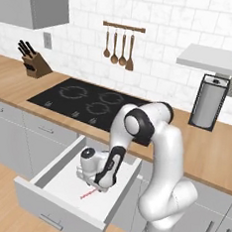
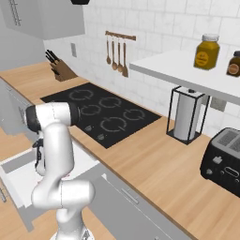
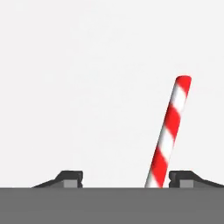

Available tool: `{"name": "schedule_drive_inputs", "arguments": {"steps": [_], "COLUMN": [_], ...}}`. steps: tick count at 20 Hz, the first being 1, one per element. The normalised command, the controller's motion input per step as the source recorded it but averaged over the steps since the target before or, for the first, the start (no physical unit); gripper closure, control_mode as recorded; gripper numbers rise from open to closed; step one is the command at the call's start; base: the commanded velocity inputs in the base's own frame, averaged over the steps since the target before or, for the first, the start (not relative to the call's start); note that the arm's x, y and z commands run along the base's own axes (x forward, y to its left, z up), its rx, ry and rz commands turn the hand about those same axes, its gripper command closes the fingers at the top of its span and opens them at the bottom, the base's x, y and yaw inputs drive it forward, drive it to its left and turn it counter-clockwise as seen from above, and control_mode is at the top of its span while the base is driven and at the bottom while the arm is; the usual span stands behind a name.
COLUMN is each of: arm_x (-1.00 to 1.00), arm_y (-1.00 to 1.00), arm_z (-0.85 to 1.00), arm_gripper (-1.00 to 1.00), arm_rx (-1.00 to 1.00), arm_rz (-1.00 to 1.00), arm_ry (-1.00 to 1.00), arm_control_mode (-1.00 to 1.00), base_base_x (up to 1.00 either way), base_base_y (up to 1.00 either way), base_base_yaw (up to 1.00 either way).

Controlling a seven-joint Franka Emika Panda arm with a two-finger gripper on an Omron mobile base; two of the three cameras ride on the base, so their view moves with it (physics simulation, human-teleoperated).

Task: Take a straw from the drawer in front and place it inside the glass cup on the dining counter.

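The drawer [image 1: 57,180] stands pulled open below the cooktop counter, and its inside is white. On its floor lies the straw [image 1: 87,194], a thin red stick. In the hand view the straw [image 3: 168,133] is striped red and white. It lies between the two fingertips, close to the right one [image 3: 181,178], and neither tip touches it. My gripper [image 1: 91,184] reaches down into the drawer right above the straw. Its jaws are open in the hand view [image 3: 126,180]. The glass cup and the dining counter are out of view.
A black cooktop [image 1: 84,101] sits in the wood counter behind the drawer. There is a knife block [image 1: 35,61] at the left, hanging utensils [image 1: 119,48] on the wall, a paper towel holder [image 1: 208,102] at the right, and a toaster [image 2: 224,159] further right.
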Motion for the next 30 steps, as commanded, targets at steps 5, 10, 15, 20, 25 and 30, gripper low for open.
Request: {"name": "schedule_drive_inputs", "arguments": {"steps": [5,10,15,20,25,30], "arm_x": [-0.48,-0.97,-0.91,-0.89,-0.71,-0.40], "arm_y": [-0.04,-0.82,-0.75,0.01,0.07,0.00], "arm_z": [-1.00,-1.00,-0.98,0.38,1.00,1.00], "arm_gripper": [1.00,1.00,1.00,1.00,1.00,1.00], "arm_rx": [-0.05,0.04,0.10,0.27,0.24,0.21], "arm_rz": [-0.04,-0.06,-0.08,-0.02,-0.04,-0.06], "arm_ry": [-0.22,-0.17,-0.05,-0.10,-0.34,-0.23], "arm_control_mode": [-1.00,-1.00,-1.00,-1.00,-1.00,-1.00], "base_base_x": [0.00,0.00,0.00,0.00,0.00,0.00], "base_base_y": [0.00,0.00,0.00,0.00,0.00,0.00], "base_base_yaw": [0.00,0.00,0.00,0.00,0.00,0.00]}}
